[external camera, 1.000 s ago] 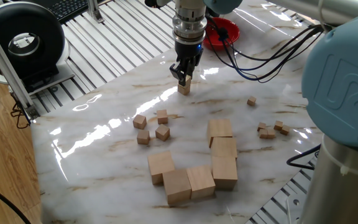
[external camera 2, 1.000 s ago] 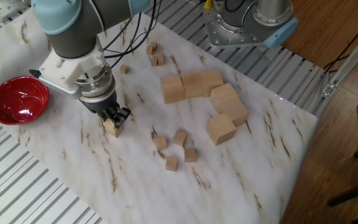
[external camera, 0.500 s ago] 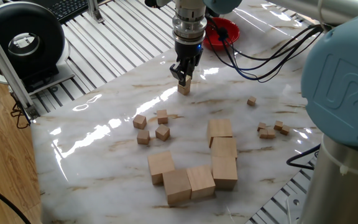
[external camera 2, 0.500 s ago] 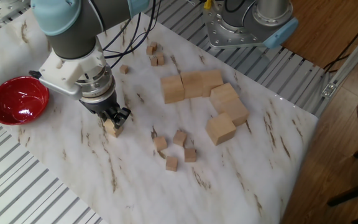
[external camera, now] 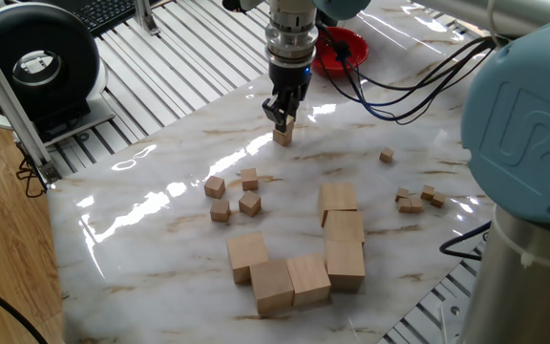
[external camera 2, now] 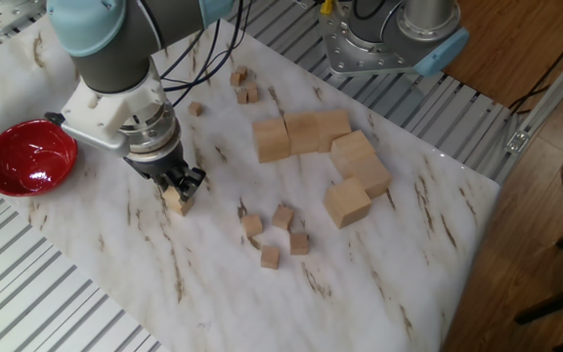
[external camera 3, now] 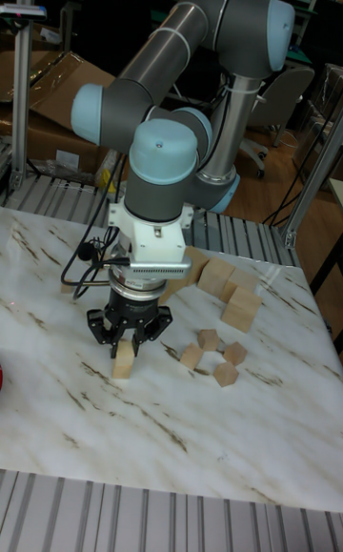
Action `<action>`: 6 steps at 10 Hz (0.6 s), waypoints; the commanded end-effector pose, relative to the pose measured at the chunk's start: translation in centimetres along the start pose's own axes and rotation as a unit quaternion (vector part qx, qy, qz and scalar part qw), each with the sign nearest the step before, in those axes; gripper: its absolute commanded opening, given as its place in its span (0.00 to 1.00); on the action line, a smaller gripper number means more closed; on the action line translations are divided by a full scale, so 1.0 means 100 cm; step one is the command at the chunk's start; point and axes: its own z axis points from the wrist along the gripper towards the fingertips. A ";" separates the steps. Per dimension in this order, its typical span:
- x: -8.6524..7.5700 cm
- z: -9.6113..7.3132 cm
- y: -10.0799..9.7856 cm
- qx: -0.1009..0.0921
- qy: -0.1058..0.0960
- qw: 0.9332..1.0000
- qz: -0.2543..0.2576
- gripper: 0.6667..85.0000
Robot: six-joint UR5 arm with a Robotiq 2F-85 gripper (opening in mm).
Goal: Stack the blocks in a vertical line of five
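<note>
Blocks are the working parts: two stacked blocks sit on the marble table [external camera: 160, 239] directly under the gripper [external camera: 282, 119], whose two fingers straddle the upper one; we cannot tell whether they press on it or merely flank it. We judge this spot, well apart from the other pieces, to be the base of the column, chosen so the arm has room on all sides. Four loose blocks [external camera: 234, 195] lie in a cluster at about 7 o'clock from the gripper in the first fixed view, near one another for short fetches. The large cubes [external camera: 304, 253] sit at 6 o'clock, the tiny cubes [external camera: 416, 199] at 4 o'clock, the red bowl [external camera 2: 27, 156] beyond.
</note>
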 end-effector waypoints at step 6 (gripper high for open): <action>-0.001 0.000 0.002 -0.009 -0.002 1.000 -0.013 0.64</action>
